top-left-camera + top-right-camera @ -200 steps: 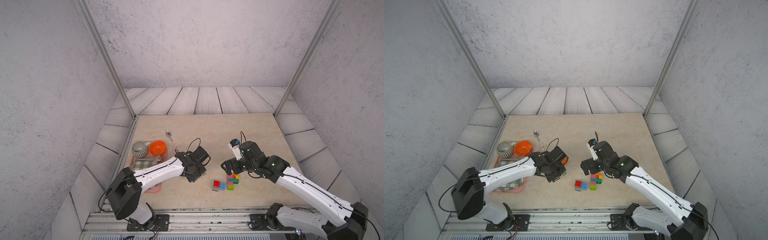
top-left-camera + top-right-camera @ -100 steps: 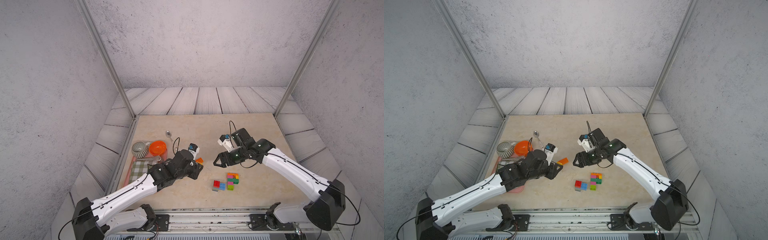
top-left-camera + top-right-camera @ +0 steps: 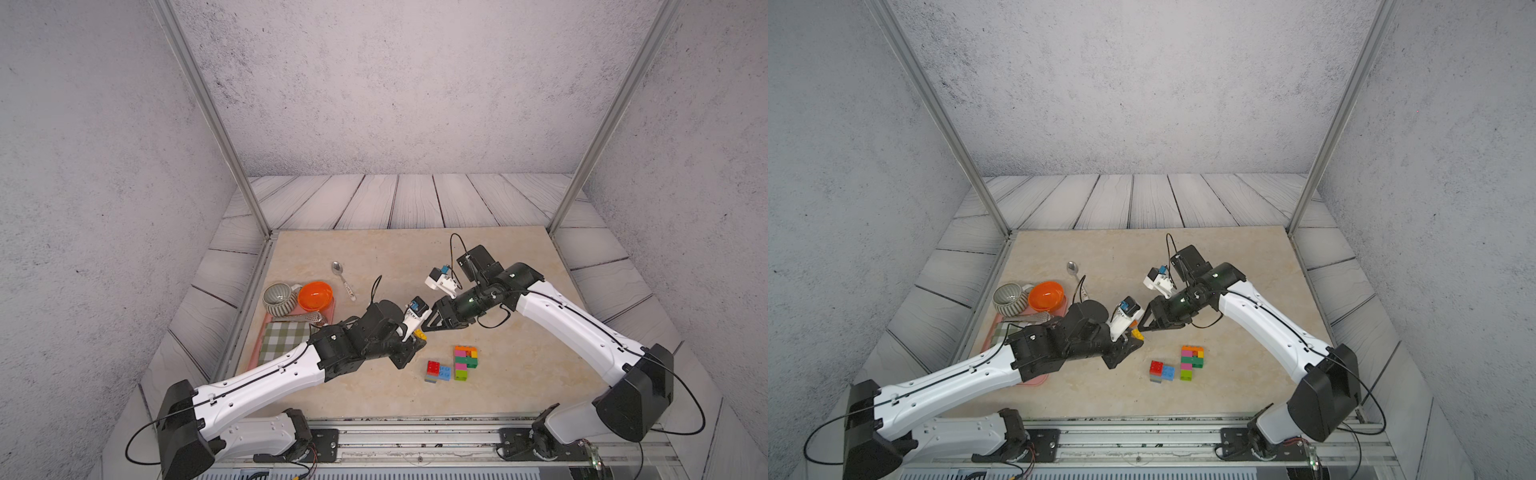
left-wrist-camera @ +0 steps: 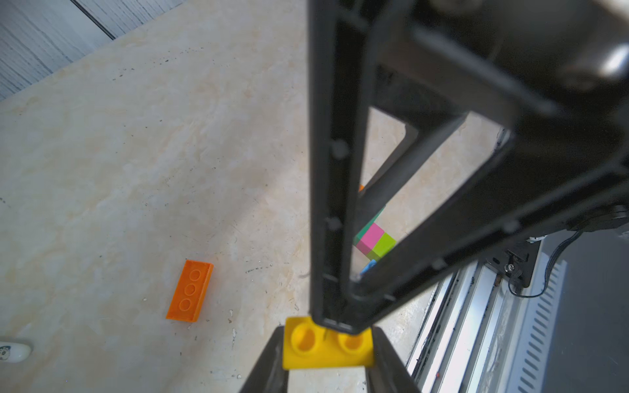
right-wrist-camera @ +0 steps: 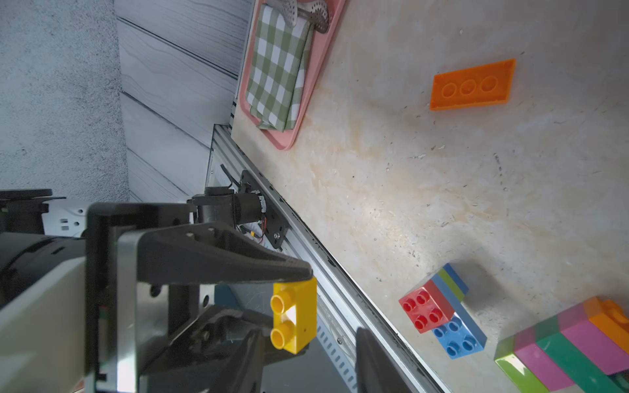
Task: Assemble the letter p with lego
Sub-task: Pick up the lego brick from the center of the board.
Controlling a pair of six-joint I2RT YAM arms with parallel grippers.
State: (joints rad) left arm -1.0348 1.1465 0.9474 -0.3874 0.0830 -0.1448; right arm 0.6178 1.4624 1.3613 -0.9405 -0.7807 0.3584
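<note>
My left gripper (image 4: 328,360) is shut on a short yellow brick (image 4: 326,343), held above the table left of the build. My right gripper (image 5: 308,335) points at it tip to tip; its jaws stand apart on either side of the yellow brick (image 5: 294,314) without pressing it. In both top views the two grippers meet at the yellow brick (image 3: 419,334) (image 3: 1136,332). The stacked lego figure (image 3: 465,361) of orange, pink, green and lime lies near the front. A red and blue pair (image 3: 437,370) sits beside it. A long orange brick (image 5: 473,84) lies flat farther back.
A pink tray (image 3: 255,353) with a checked cloth (image 3: 284,345) lies at the left. A grey bowl (image 3: 277,297) and an orange bowl (image 3: 316,296) stand at its far end. A spoon (image 3: 343,278) lies behind them. The metal rail (image 3: 415,432) runs along the front edge.
The right gripper has left the lego figure and swung left to meet the left gripper, its jaws narrowing. The left arm has shifted, bringing the yellow brick up toward it.
</note>
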